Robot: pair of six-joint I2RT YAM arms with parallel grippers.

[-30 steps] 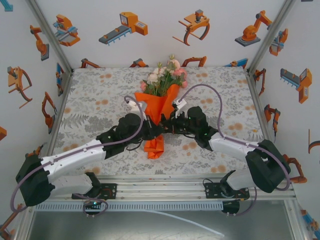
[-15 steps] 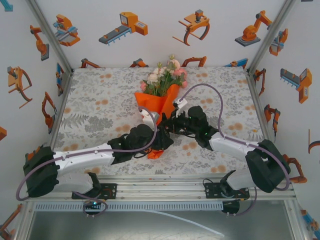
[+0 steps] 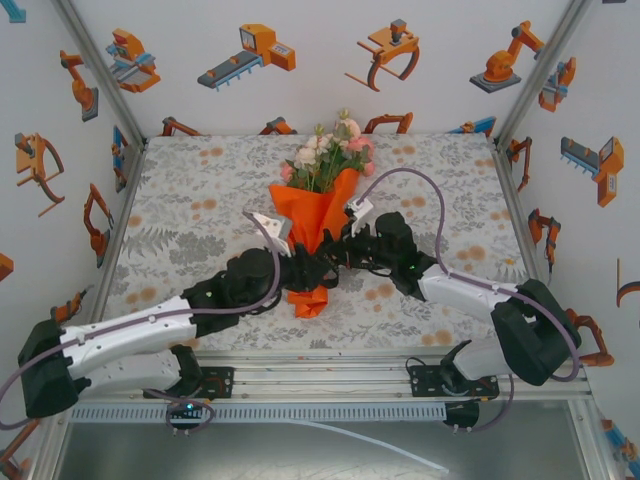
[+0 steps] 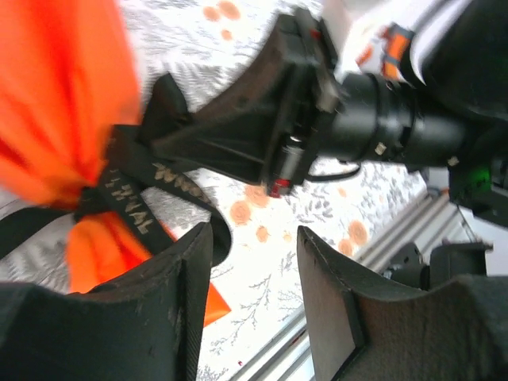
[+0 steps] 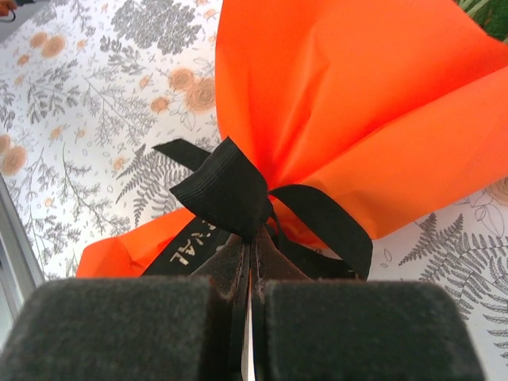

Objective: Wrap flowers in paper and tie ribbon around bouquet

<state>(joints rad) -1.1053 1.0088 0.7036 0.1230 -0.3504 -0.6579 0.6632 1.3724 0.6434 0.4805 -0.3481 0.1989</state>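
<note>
The right gripper (image 5: 250,250) has its two fingers pressed flat together, their tips pinching the black ribbon (image 5: 225,193) right at the knot; just past the tips the ribbon circles the narrow neck of the orange paper (image 5: 357,95), a lettered tail dropping to one side of the fingers and a plain loop curling off to the other; beyond the knot the paper fans out wide, away from the gripper, over the fern-printed tablecloth (image 5: 95,111). The left gripper (image 4: 254,262) stands with its jaws apart, and the gap between them is bare tablecloth; the ribbon lies just ahead of one finger and off to that side, a loop of it passing behind that fingertip; farther ahead the right gripper's black body points in at the same knot from the opposite side. From above, the two grippers meet nose to nose at the waist of the bouquet (image 3: 318,215), which lies flat, its short pointed end toward the arm bases and its wide rim away from them; past the rim the flowers (image 3: 330,152), pink, white and peach over green leaves, spread toward the table's far edge.
</note>
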